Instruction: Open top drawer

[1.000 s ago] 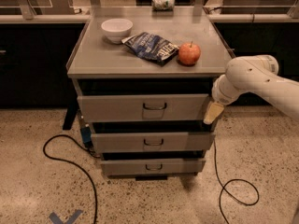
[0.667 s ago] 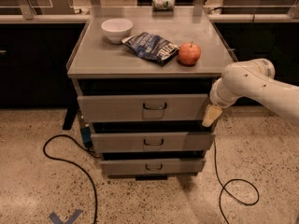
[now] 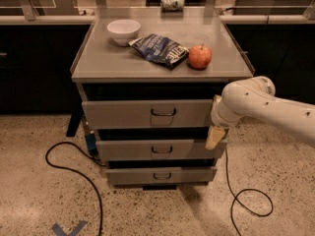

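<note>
One wide grey metal top drawer (image 3: pixel 118 113), dark bail handle (image 3: pixel 163 113), cream-tipped gripper (image 3: pixel 215 136) pointing down by its right end, grip open

You had a single view, camera high in front of the cabinet (image 3: pixel 123 65), it looked down and forward at the drawer fronts, mid range, floor (image 3: pixel 39 200) in frame, arm (image 3: pixel 275 107) at frame right, gripper (image 3: pixel 214 137) by the top drawer (image 3: pixel 118 113) right edge.
</note>
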Controlling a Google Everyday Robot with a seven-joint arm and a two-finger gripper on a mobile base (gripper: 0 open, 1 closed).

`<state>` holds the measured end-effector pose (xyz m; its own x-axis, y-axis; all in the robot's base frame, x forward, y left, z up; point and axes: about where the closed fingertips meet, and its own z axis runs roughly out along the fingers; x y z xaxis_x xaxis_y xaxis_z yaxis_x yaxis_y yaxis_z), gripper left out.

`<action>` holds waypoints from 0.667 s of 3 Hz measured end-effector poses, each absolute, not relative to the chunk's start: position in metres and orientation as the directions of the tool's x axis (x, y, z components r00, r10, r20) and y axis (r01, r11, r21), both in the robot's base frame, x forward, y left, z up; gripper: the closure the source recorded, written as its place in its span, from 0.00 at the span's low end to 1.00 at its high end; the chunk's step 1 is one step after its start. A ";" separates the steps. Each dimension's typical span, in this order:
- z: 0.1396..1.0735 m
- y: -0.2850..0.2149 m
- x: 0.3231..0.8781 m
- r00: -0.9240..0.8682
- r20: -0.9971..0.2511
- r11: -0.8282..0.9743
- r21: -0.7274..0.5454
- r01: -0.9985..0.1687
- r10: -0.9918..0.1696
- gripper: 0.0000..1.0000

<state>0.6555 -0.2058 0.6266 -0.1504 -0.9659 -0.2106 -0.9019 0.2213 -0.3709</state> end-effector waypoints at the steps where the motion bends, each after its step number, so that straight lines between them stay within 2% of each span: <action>1: 0.650 -0.215 0.680 -0.143 -0.216 0.220 -0.390 -0.894 -0.966 0.00; 2: 0.683 -0.219 0.703 -0.141 -0.236 0.236 -0.444 -0.864 -0.961 0.00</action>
